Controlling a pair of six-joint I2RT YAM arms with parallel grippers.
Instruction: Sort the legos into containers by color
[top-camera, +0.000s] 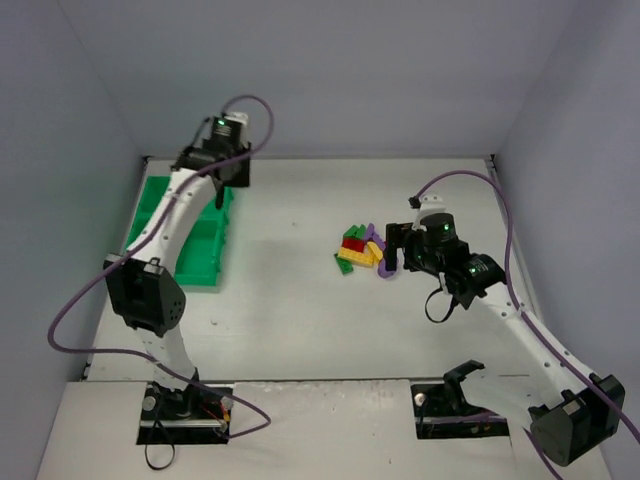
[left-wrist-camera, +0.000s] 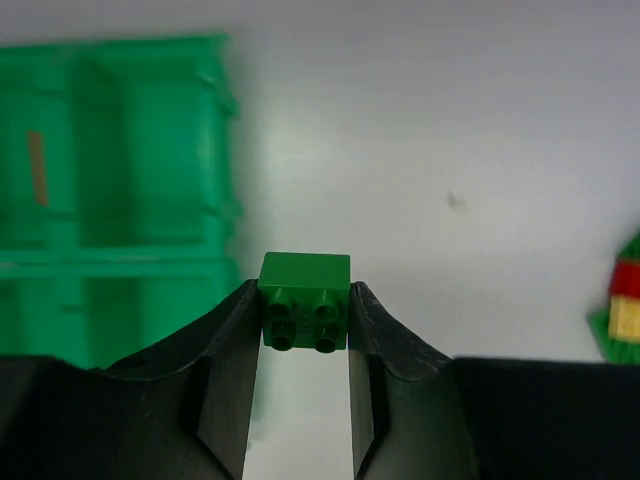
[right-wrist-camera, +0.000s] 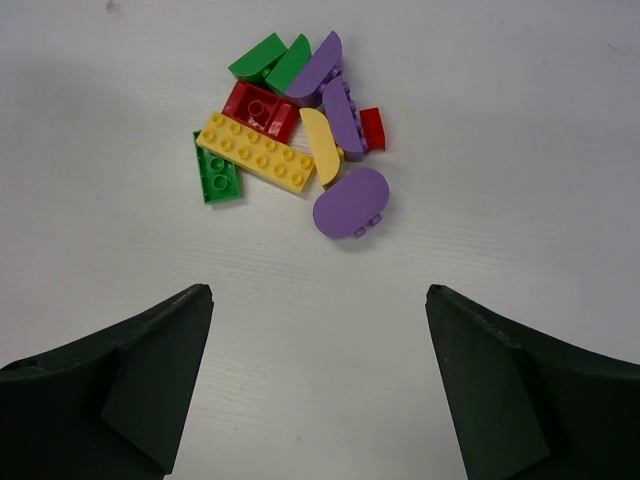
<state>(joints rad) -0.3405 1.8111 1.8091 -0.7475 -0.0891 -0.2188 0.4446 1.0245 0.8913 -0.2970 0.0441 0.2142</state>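
Small green brick (left-wrist-camera: 305, 272) clamped between fingertips of left gripper (left-wrist-camera: 305, 305). Ahead and left of those fingers, green tray (left-wrist-camera: 222, 140) is seen, its right wall close beyond left fingertip; bare table (left-wrist-camera: 450, 120) stretches ahead and right. Right gripper (right-wrist-camera: 318, 300) is spread wide, nothing between fingers. Heap of legos (right-wrist-camera: 285, 140) lies ahead, purple oval piece (right-wrist-camera: 350, 200) nearest fingertips, open white surface on every side of heap.
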